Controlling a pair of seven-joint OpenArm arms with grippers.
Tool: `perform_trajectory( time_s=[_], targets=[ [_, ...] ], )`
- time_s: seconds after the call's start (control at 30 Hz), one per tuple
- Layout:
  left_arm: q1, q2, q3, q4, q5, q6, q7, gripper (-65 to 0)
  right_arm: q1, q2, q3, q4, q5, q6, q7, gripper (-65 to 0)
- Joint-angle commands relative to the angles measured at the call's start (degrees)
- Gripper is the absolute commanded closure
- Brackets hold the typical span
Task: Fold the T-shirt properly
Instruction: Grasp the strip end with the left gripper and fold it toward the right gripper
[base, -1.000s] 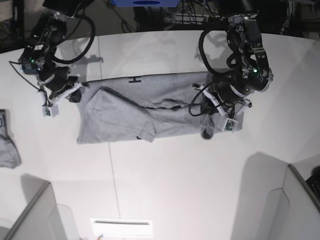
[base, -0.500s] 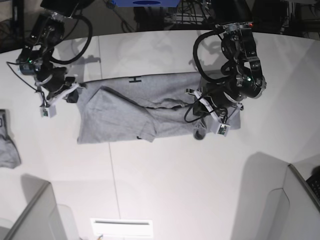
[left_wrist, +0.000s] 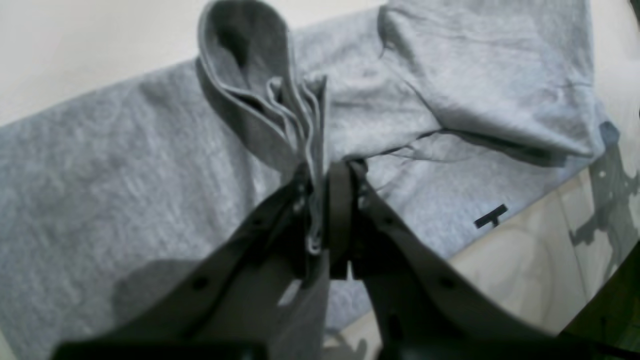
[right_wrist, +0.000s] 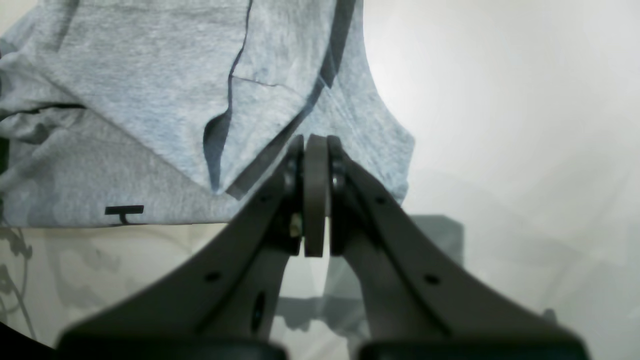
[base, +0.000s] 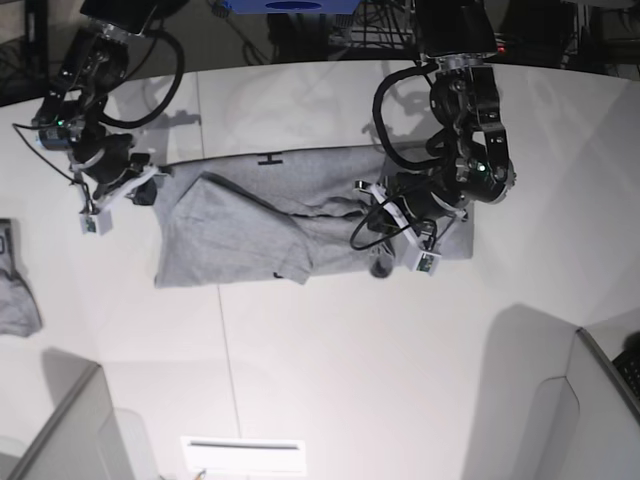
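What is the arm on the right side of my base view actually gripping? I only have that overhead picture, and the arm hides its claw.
Observer: The left claw is shut on a bunched edge of the T-shirt. Several hemmed layers are pinched between its pads and raised off the flat cloth.
Operator: And the other arm, at the shirt's far end?
Observer: The right claw is shut with no cloth between its pads. The shirt lies beyond its tips.
Operator: Any print showing near it?
Observer: A small black mark sits close to the shirt's edge, next to the bare table.
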Motion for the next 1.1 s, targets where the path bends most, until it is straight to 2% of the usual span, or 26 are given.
perform_trajectory(
  time_s=[0.0, 1.07],
  targets=[
    [-1.0, 0.1, 0.1, 0.8, -0.9, -0.1, -1.1, 0.0, 0.6, 0.5, 0.2, 1.0, 0.8, 0.0, 1.0, 0.0],
    [-2.4, 0.9, 0.2, -2.4, -1.4, -0.1, -1.0, 0.0, 2.7, 0.3, 0.2, 0.8, 0.8, 0.0, 1.0, 0.0]
  ],
)
